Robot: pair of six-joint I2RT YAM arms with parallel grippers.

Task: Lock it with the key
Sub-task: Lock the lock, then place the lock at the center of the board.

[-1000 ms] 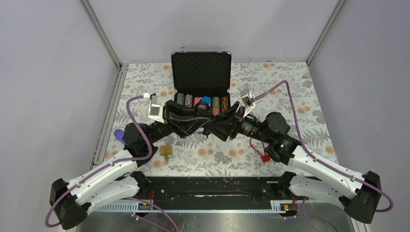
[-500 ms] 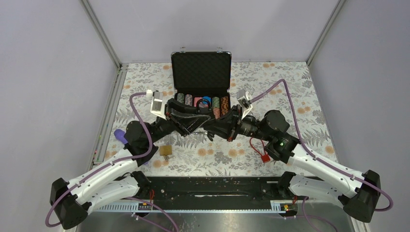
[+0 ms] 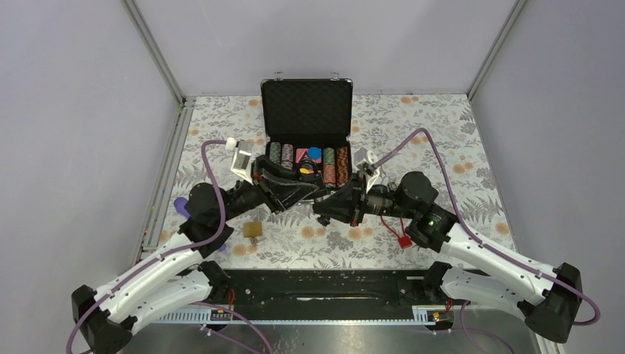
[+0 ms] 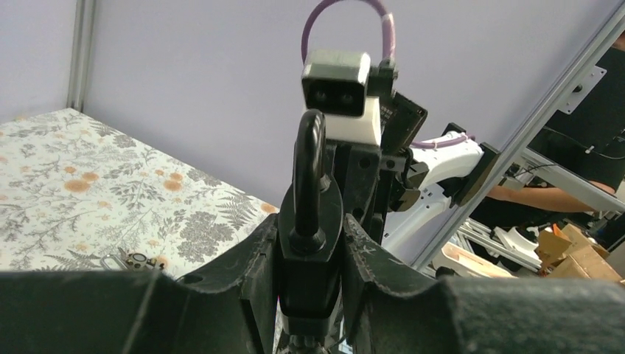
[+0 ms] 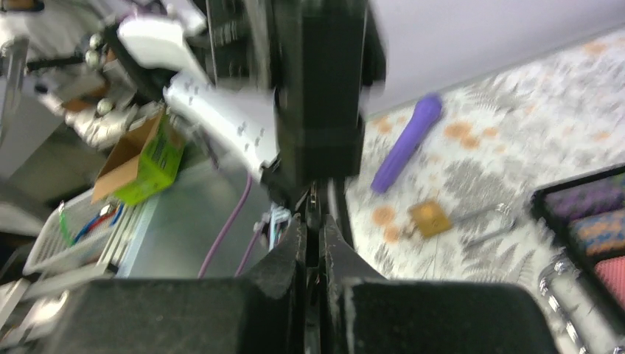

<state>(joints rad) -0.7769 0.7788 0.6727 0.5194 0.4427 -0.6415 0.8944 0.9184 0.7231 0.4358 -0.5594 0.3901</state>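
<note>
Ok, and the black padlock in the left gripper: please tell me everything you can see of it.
The black padlock looks like dark metal all over: a blocky body and a rounded shackle standing above it. In the left wrist view it is upright and seen edge-on, so I cannot tell whether the shackle is closed. The left gripper clamps its body between both fingers, off the table.

At bottom centre the right gripper [image 5: 315, 230] pinches a thin key [image 5: 315, 198], whose tip sits just under the blurred black padlock [image 5: 322, 88] at top centre. Right of them, a purple cylinder [image 5: 407, 142] and a brass padlock [image 5: 430, 218] lie on the floral table [image 5: 516, 110].
</note>
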